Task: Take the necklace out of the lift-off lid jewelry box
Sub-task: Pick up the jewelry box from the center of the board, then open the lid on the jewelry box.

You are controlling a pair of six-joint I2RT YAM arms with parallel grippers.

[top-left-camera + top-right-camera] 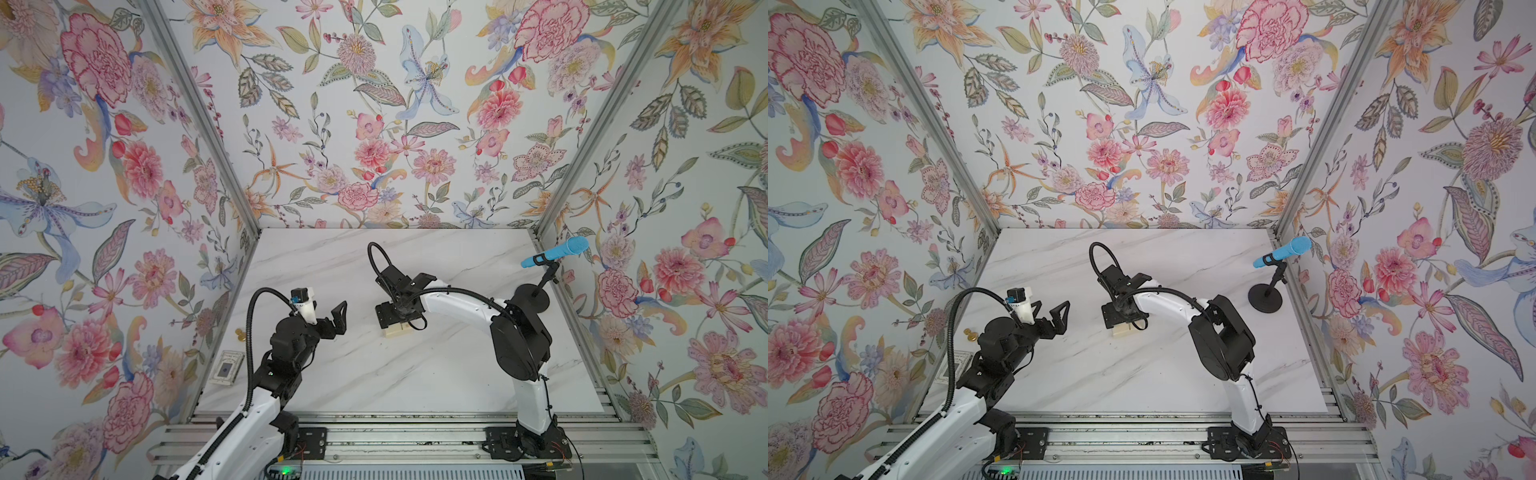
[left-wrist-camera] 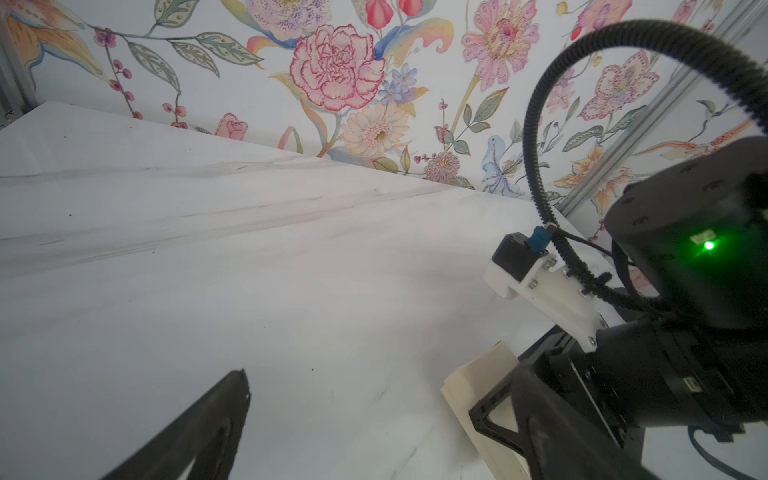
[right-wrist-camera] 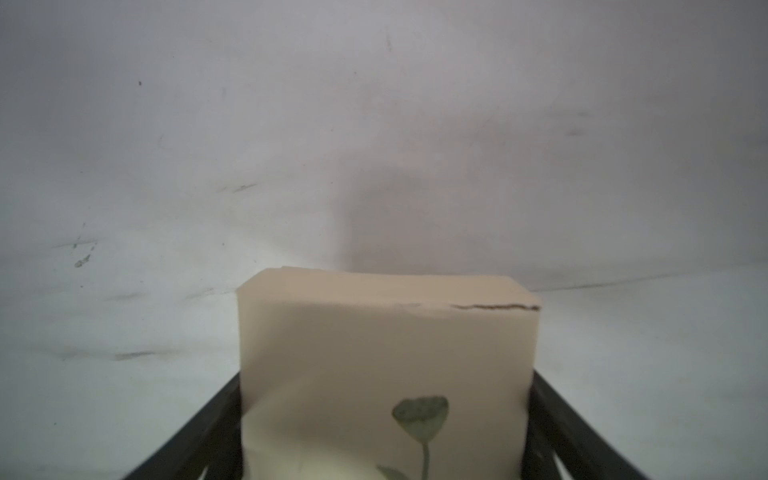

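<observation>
The cream jewelry box (image 1: pixel 397 331) (image 1: pixel 1121 330) sits at mid-table, mostly covered by my right wrist. In the right wrist view its lid (image 3: pixel 386 340) fills the space between my fingers, showing a dark flower-stem drawing (image 3: pixel 422 415). My right gripper (image 3: pixel 386 380) (image 1: pixel 398 320) presses against both sides of the box. A thin dark slit (image 3: pixel 494 307) shows along one far edge. My left gripper (image 1: pixel 326 318) (image 2: pixel 361 395) hovers open to the left of the box (image 2: pixel 478 374), holding nothing. The necklace is hidden.
A pale card with a dark centre (image 1: pixel 226 368) lies by the left wall, with a small gold knob (image 1: pixel 240 333) behind it. A blue microphone (image 1: pixel 555 251) on a black round stand (image 1: pixel 532 297) is at the back right.
</observation>
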